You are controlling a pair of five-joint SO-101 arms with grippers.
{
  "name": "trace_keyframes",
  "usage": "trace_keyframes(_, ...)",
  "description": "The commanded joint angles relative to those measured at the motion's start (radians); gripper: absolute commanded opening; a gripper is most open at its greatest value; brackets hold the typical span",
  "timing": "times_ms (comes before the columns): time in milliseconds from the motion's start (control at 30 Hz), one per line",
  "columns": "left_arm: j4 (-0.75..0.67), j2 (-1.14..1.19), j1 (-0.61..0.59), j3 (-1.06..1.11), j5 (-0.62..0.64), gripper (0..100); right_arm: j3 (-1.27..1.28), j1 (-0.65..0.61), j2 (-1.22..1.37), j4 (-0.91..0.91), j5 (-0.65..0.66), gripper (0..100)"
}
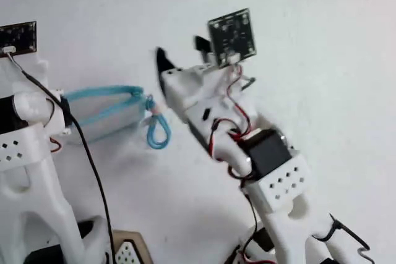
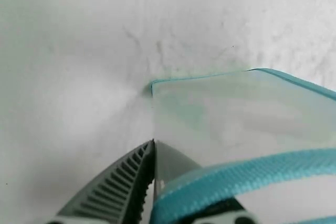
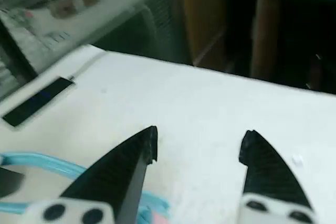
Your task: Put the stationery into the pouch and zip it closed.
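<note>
Pouch in left tool (right tool agape)

1. Your counter is a plain white surface.
2. A clear pouch with turquoise trim lies on it, one corner flat against it.
3. Its blue loop strap lies on the counter just beside it.
4. A flat dark strip lies near the counter's edge.

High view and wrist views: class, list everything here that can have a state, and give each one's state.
pouch: lying flat on the table, gripped at one end; zip open or closed cannot be told.
left gripper: shut on the pouch's edge.
right gripper: open, holding nothing.
pouch's loop: lying loose on the table, ungripped.
</note>
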Motion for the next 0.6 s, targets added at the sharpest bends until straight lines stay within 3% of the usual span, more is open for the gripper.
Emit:
trace_keyframes(0, -0.008, 0.030, 0.007, -0.006, 0.006, 2, -0.009, 0.048, -0.015, 0.094, 0.028, 24.5)
trace_keyframes(267, -0.008, 0.030, 0.007, -0.006, 0.006, 2, 0.183, 0.018, -0.015, 0.332, 0.321, 24.5)
trace_keyframes(433, -0.011, 0.030, 0.007, -0.006, 0.006, 2, 0.345, -0.124, -0.008, 0.318, 0.318, 24.6)
trace_keyframes(567, -0.011, 0.030, 0.007, -0.006, 0.006, 2, 0.479, -0.197, -0.004, 0.116, 0.245, 24.7)
